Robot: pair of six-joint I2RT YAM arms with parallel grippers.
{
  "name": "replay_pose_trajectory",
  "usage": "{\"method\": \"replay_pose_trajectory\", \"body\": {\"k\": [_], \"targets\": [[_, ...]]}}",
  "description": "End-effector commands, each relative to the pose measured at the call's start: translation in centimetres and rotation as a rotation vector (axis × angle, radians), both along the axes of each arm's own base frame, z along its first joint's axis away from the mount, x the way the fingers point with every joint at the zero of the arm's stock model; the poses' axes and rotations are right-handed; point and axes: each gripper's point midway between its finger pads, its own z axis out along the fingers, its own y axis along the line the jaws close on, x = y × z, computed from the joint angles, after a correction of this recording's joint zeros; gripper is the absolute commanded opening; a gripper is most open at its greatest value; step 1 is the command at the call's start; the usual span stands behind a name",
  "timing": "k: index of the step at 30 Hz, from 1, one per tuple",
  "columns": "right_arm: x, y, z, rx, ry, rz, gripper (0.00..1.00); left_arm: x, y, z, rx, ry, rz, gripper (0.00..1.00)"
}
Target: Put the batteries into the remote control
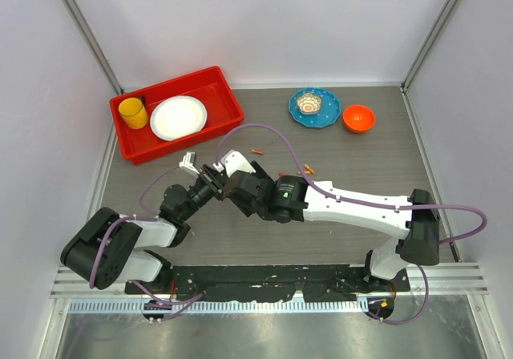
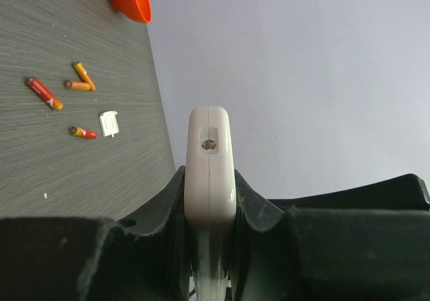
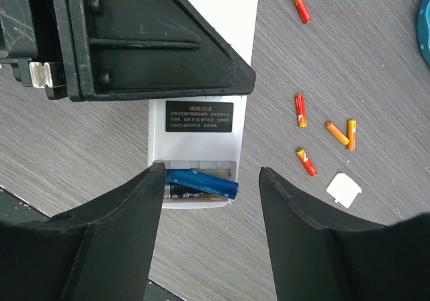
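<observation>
My left gripper is shut on the white remote control, clamping its sides and holding it back up well above the table. In the right wrist view the remote control shows its open battery bay. A blue battery lies slanted across the bay, and a dark battery sits beside it. My right gripper hangs open over the bay, one finger on each side, holding nothing. Several orange-red batteries lie loose on the table to the right, one more farther off.
The small white cover piece lies by the loose batteries. At the back stand a red bin with a yellow cup and white plate, a blue plate bearing a small bowl, and an orange bowl.
</observation>
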Motion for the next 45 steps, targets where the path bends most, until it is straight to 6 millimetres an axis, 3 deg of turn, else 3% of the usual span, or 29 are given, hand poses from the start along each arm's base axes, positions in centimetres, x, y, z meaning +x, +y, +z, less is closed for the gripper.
{"method": "replay_pose_trajectory", "body": {"k": [1,6,7,8,13,14,16,17,19,20,21,22,24,25,26,27,28,30,37,45], "targets": [[0.5,0.9,2.0,0.063,-0.039,-0.015,0.64,-1.2,0.3,5.5,-0.109,-0.207,-0.015,0.0],[0.5,1.4,3.9,0.142,-0.054,-0.005,0.66,-1.1,0.3,5.3,-0.103,-0.202,-0.012,0.0],[0.3,1.3,4.8,0.172,-0.059,0.001,0.76,-1.0,0.3,5.2,-0.102,-0.2,-0.011,0.0],[0.1,1.7,5.4,0.204,-0.054,0.017,0.79,-1.0,0.3,5.1,-0.101,-0.198,-0.011,0.0],[-0.3,1.7,7.9,0.305,-0.063,0.038,0.85,-0.8,0.2,5.0,-0.095,-0.199,-0.01,0.0],[-0.5,1.5,9.1,0.349,-0.074,0.04,0.86,-0.8,0.2,5.1,-0.097,-0.2,-0.012,0.0],[-0.4,1.0,9.0,0.377,-0.076,0.025,0.87,-0.8,0.1,5.1,-0.097,-0.2,-0.012,0.0],[-0.2,0.5,10.4,0.443,-0.093,0.01,0.88,-0.8,0.1,5.2,-0.1,-0.206,-0.012,0.0],[1.0,-1.1,9.4,0.479,-0.095,-0.057,0.91,-0.7,0.2,5.4,-0.106,-0.213,-0.005,0.0],[1.3,-1.7,10.9,0.597,-0.093,-0.1,0.92,-0.8,0.3,5.8,-0.115,-0.227,-0.002,0.0],[1.8,-2.6,11.2,0.667,-0.085,-0.138,0.93,-0.8,0.4,5.9,-0.119,-0.232,0.004,0.0],[2.8,-3.9,8.6,0.688,-0.044,-0.186,0.94,-0.8,0.5,6.1,-0.127,-0.237,0.009,0.0],[3.5,-5.2,10.7,0.95,0.018,-0.242,0.95,-0.9,0.7,6.7,-0.141,-0.251,0.016,0.0],[2.7,-4.9,8.6,0.971,0.111,-0.198,0.95,-0.9,0.8,7.0,-0.145,-0.262,0.021,0.0],[4.3,-6.2,9.2,1.044,0.103,-0.239,0.95,-1.2,1.0,7.6,-0.151,-0.282,0.024,0.0],[4.2,-6.6,9.5,1.098,0.128,-0.25,0.95,-1.2,1.2,7.9,-0.155,-0.293,0.033,0.0],[4.2,-6.7,8.2,1.106,0.162,-0.257,0.95,-1.2,1.3,8.1,-0.156,-0.301,0.041,0.0],[3.7,-6.1,9.0,1.198,0.222,-0.198,0.96,-1.4,1.9,8.7,-0.163,-0.328,0.07,0.0],[2.5,-4.6,7.5,1.371,0.379,-0.119,0.95,-1.3,2.3,9.3,-0.171,-0.346,0.1,0.0],[2.0,-4.0,5.2,1.413,0.482,-0.12,0.88,-0.8,2.5,9.1,-0.181,-0.32,0.121,0.0]]}}
